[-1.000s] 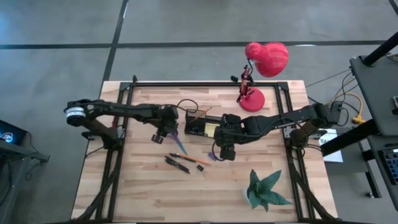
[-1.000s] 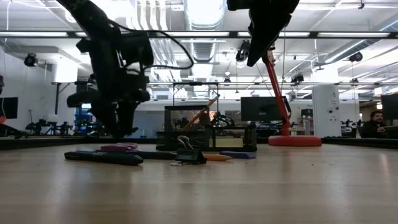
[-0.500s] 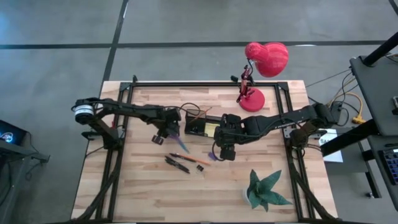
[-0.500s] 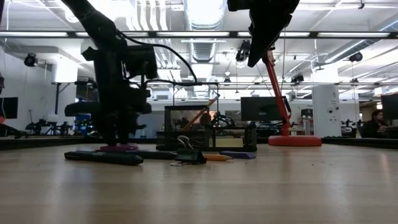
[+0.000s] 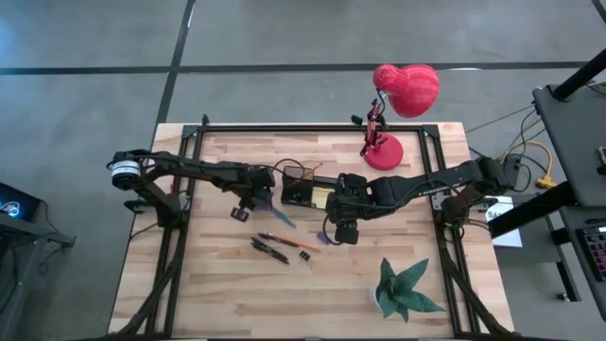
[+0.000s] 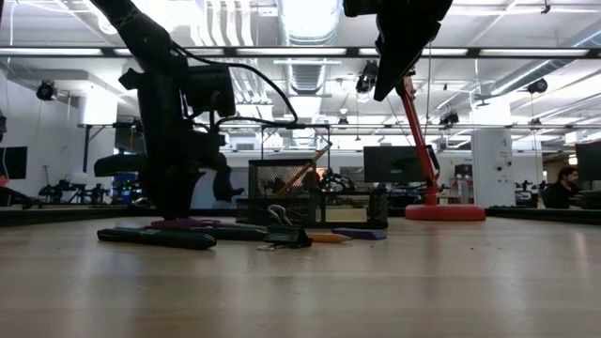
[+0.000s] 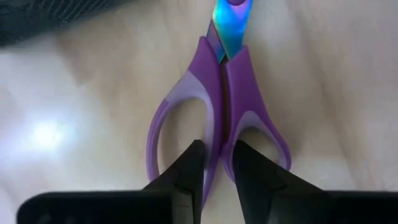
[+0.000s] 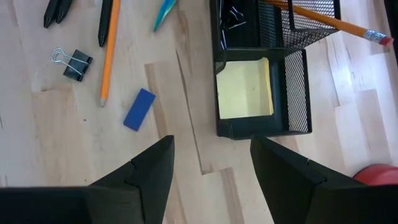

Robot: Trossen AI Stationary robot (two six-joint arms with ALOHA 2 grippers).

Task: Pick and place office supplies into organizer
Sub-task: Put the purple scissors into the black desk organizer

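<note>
— Pale wood planks make up the surface (image 5: 227,284), set on grey concrete floor. What sits on it?

— Seen from above, a red desk lamp (image 5: 398,95) at 1 o'clock and a green paper plant (image 5: 402,289) at 5 o'clock. The black mesh organizer (image 5: 305,189) is near the middle.

— And the left tool (image 5: 250,201)?

— Down at the surface, at 9 o'clock of the organizer. The purple-handled scissors (image 7: 214,81) lie flat under it. Its fingers (image 7: 189,171) are nearly together, one in each handle loop, pinching the two inner bars between them. The blades run off toward 4 o'clock from the tool.

— The right tool (image 5: 341,227)?

— Hanging above the surface at 4 o'clock of the organizer, fingers spread wide, nothing in them.

— What is already in the organizer?

— A yellow sticky-note pad (image 8: 244,89) in one compartment, an orange pencil (image 8: 329,22) leaning out of another, and some clips beside the pad's compartment.

— Loose things?

— At 6 o'clock of the scissors, three dark pens (image 5: 270,249), another orange pencil (image 5: 289,242) and a binder clip (image 5: 305,257). A blue eraser (image 8: 138,109) lies near them.

— The room?

— Open workshop: ceiling ducts and strip lights, screens, and a person (image 6: 566,185) seated far off at 3 o'clock in the low view.
</note>
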